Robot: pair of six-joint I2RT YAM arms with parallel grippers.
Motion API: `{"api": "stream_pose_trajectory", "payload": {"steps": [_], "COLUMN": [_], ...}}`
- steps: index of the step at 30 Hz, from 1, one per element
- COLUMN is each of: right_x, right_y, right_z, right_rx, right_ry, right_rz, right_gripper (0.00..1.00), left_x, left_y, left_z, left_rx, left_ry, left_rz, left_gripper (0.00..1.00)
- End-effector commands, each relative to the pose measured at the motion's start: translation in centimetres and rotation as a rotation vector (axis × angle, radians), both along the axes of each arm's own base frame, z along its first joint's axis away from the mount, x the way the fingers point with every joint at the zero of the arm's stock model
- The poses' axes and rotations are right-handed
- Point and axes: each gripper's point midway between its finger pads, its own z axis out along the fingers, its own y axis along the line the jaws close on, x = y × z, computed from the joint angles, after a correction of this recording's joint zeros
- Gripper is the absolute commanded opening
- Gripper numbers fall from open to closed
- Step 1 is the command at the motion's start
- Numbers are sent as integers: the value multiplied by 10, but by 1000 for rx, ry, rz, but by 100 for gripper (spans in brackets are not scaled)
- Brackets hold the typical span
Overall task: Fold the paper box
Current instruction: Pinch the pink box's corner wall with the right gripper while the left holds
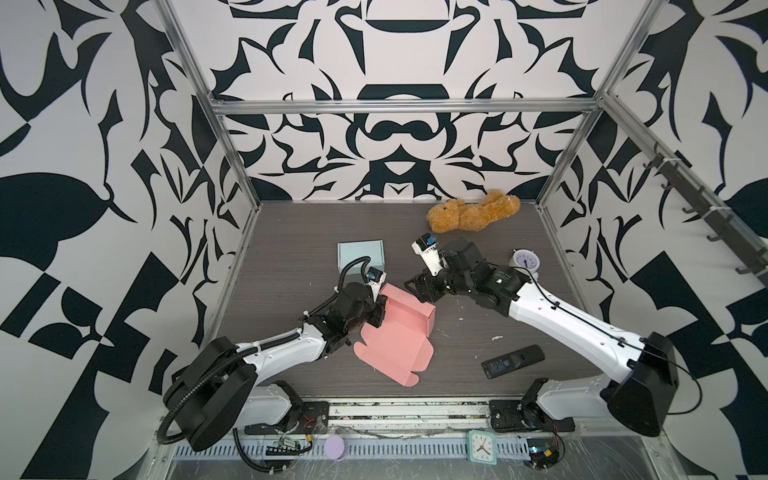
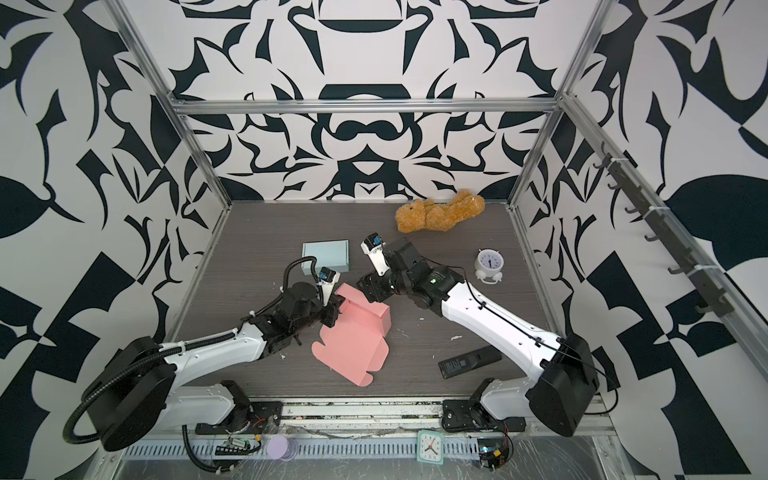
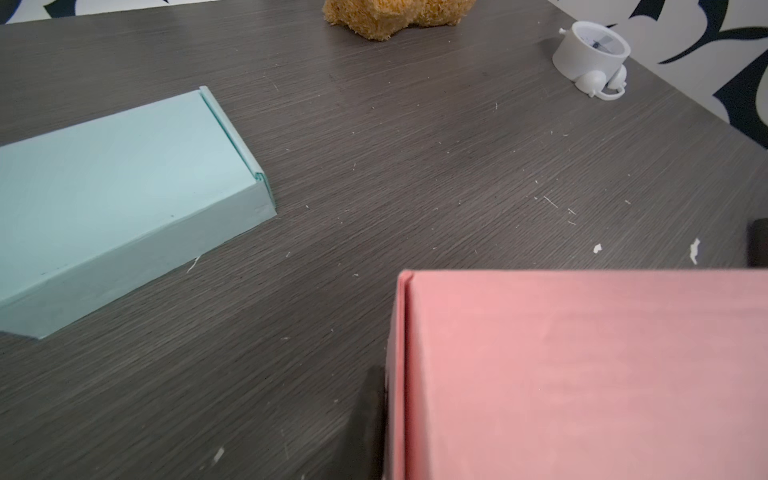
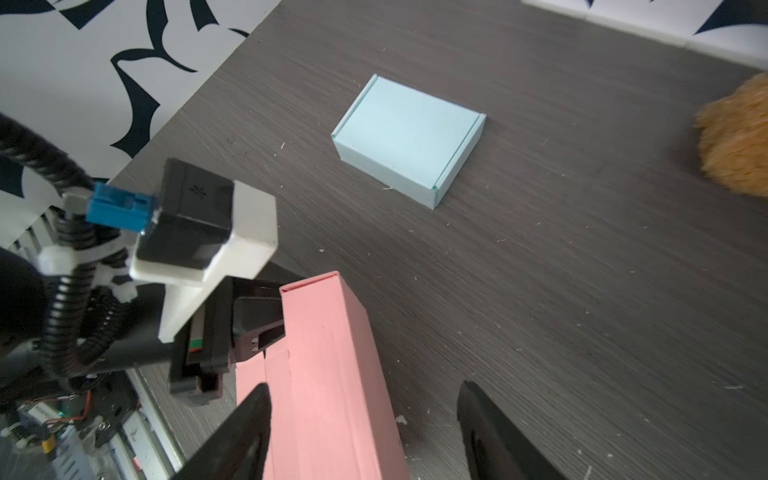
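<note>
A robotics lab cell: aluminium frame (image 1: pixel 399 106), patterned screen walls (image 1: pixel 104 187), exposed wiring (image 1: pixel 286 446) along the bench (image 1: pixel 291 232).

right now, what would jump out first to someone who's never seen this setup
The pink paper box, half folded with one wall standing, lies mid-table between the arms; the left gripper pinches that wall's end and the right gripper hangs open close to it. Behind it sits a closed pale blue box, a brown teddy bear lies at the far edge, and bold black-and-white patterned walls surround everything.
</note>
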Motion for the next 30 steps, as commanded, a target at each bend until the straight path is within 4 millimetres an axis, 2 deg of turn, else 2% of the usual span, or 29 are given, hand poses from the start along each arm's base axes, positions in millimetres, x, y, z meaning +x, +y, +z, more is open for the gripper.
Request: {"api": "stream_pose_trajectory", "payload": {"steps": [1, 5, 12, 20, 25, 30], "right_x": [-1, -2, -9, -9, -15, -17], "right_y": [11, 14, 7, 0, 2, -2], "right_z": [-10, -26, -58, -86, -87, -86], "right_rx": [69, 83, 55, 56, 82, 73], "right_ry": [64, 128, 198, 258, 278, 278], "right_rz": [42, 50, 32, -1, 11, 5], "right_gripper": [73, 72, 73, 73, 72, 76], "left_x": [4, 4, 3, 6, 6, 5], "left_y": [-7, -9, -17, -19, -18, -16], "left_z": [1, -10, -24, -35, -36, -39], "left_rx": [23, 63, 78, 86, 82, 74], "left_ry": [-57, -54, -39, -29, -31, -22], "left_rz": [-27, -25, -31, -20, -11, -4], "left_gripper": [15, 15, 15, 16, 17, 20]}}
